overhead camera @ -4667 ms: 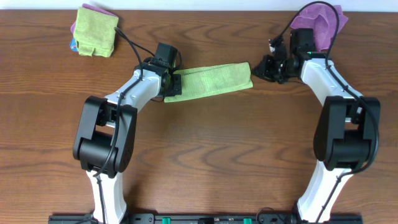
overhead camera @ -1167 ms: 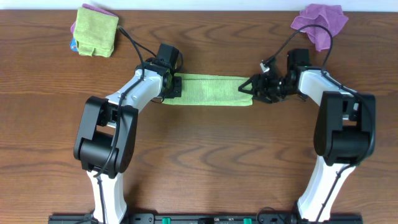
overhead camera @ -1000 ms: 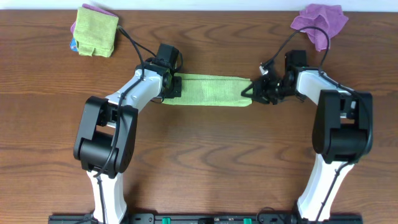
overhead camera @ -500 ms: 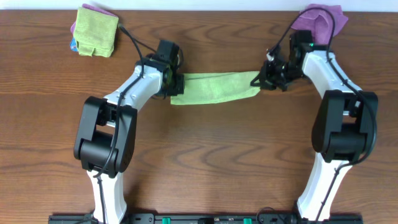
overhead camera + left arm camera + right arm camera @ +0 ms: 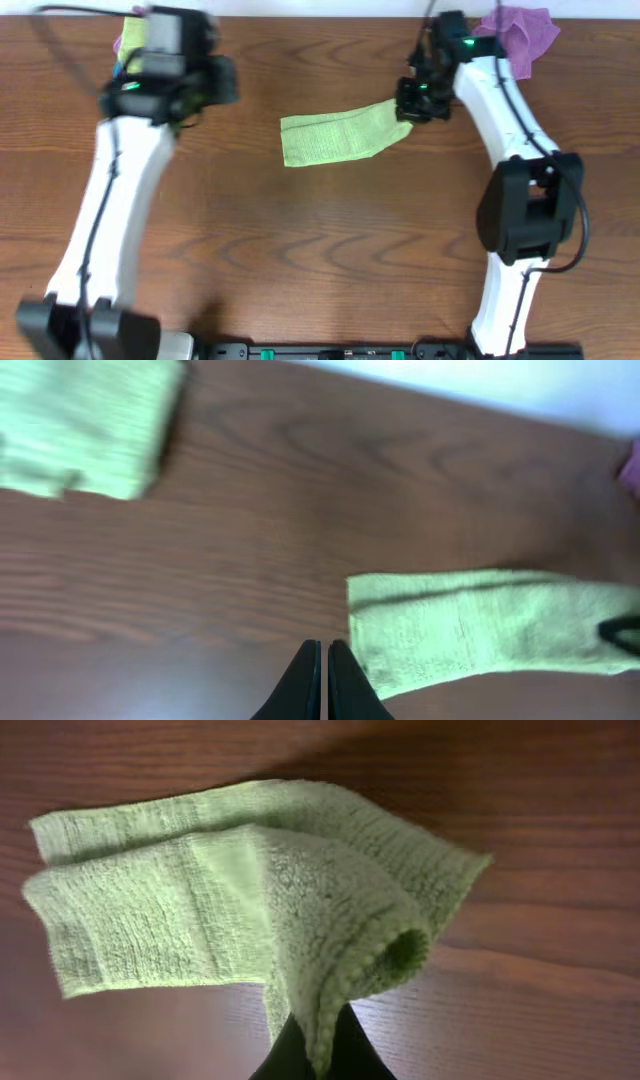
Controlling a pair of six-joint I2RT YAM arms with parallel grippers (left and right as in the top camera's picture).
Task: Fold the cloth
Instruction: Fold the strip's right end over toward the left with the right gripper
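light: bright, even | overhead: left arm (image 5: 118,170) motion-smeared | left wrist: partly blurred | right wrist: sharp; shadow above cloth (image 5: 200,890)

The cloth (image 5: 335,142) is lime green, a plain terry with faint ribbing and no print (its top layer looks paler in the right wrist view). The table (image 5: 300,250) is dark reddish-brown wood with wavy darker grain. The crumpled cloth (image 5: 530,28) is purple. The folded cloth (image 5: 85,425) is a similar yellow-green, though blurred. The left arm (image 5: 120,190) and right arm (image 5: 505,110) are white with black joints. The left gripper (image 5: 323,680) and right gripper (image 5: 315,1045) are black.
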